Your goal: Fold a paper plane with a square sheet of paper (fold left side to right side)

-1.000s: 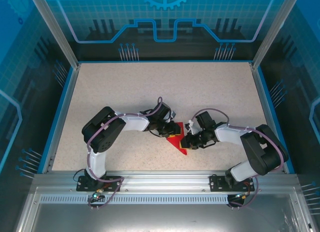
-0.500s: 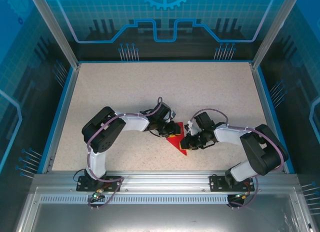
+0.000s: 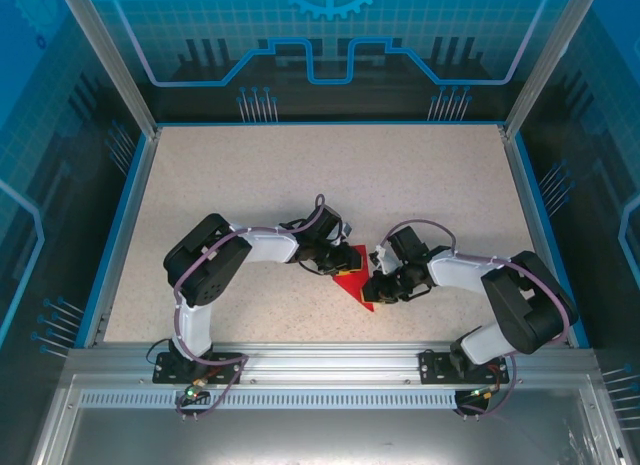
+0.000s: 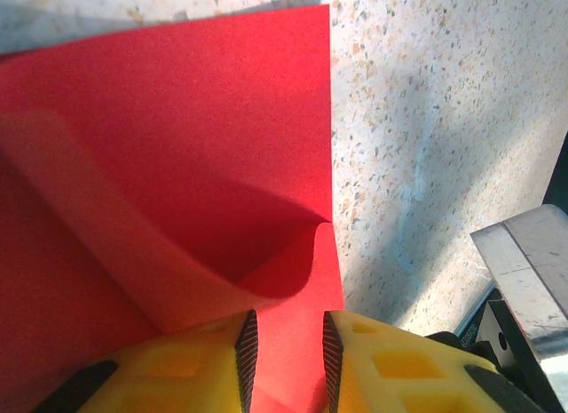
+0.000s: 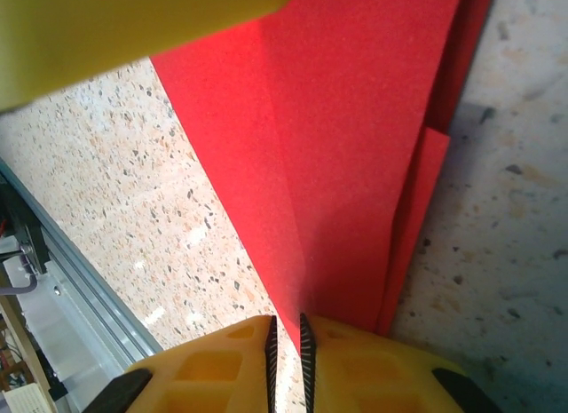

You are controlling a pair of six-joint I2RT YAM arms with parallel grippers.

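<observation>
The red paper (image 3: 356,278) is kept on the table (image 3: 250,185) between both arms, already folded to a point. The narrowly parted jaws of the left gripper (image 4: 286,355) press down on the paper, probably to hold it still, while the right gripper (image 5: 286,342), almost closed, presses along the paper near the point, apparently to crease the fold.

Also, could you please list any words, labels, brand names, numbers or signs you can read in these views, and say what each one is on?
None can be read. The red paper is plain, the speckled table bears no marks, and the blue back panel carries only line graphics and a gear shape.
</observation>
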